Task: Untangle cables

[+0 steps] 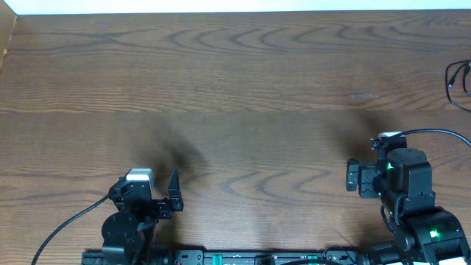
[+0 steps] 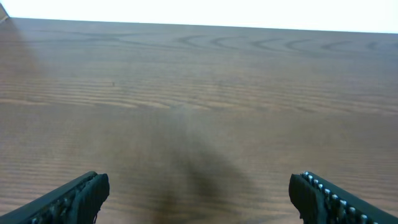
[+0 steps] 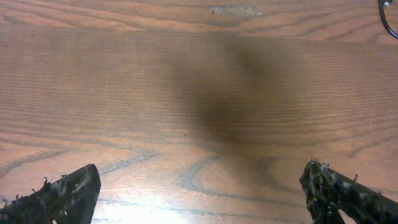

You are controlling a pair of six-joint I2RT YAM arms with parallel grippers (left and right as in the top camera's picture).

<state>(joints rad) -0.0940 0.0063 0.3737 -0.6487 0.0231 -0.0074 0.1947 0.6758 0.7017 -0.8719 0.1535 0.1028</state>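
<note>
Plainly, the left gripper (image 2: 200, 183) stands wide open and empty over the table (image 1: 235, 73); the right gripper (image 3: 202, 171) gapes empty too. Only a loop of black cable (image 1: 456, 77) shows at the far right edge, so a long reach could nudge it off.

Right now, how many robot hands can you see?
2. The left hand is over the near left of the table, the right hand over the near right. Both are open and empty. None looks hidden.
</note>
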